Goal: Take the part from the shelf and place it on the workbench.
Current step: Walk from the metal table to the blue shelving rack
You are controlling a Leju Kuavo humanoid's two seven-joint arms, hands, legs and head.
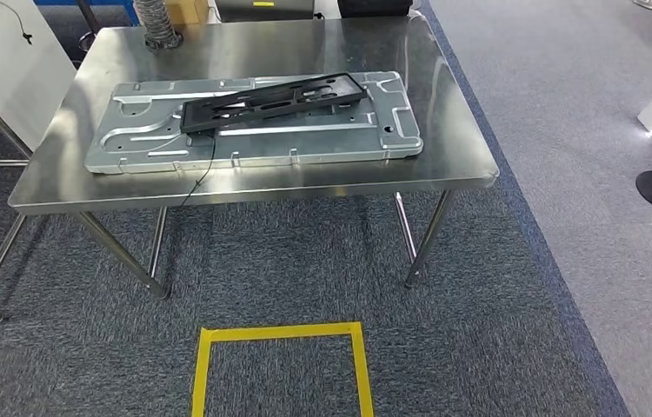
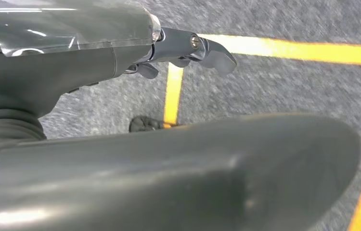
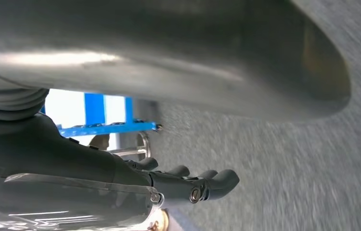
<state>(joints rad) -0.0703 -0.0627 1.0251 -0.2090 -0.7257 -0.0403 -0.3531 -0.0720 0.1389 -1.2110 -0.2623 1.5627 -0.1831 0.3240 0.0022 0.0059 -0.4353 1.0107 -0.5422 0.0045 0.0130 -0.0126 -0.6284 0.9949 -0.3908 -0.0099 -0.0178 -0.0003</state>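
On the stainless steel bench (image 1: 62, 178) a black plastic frame part (image 1: 272, 101) lay across a grey stamped metal panel (image 1: 131, 148), while the left hand (image 2: 188, 48) and right hand (image 3: 188, 183) hung empty, fingers loosely apart.

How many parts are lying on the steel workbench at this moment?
2: a large silver metal panel lies flat along the workbench, and a black frame rests on top of it. Smaller parts may be hidden under them.
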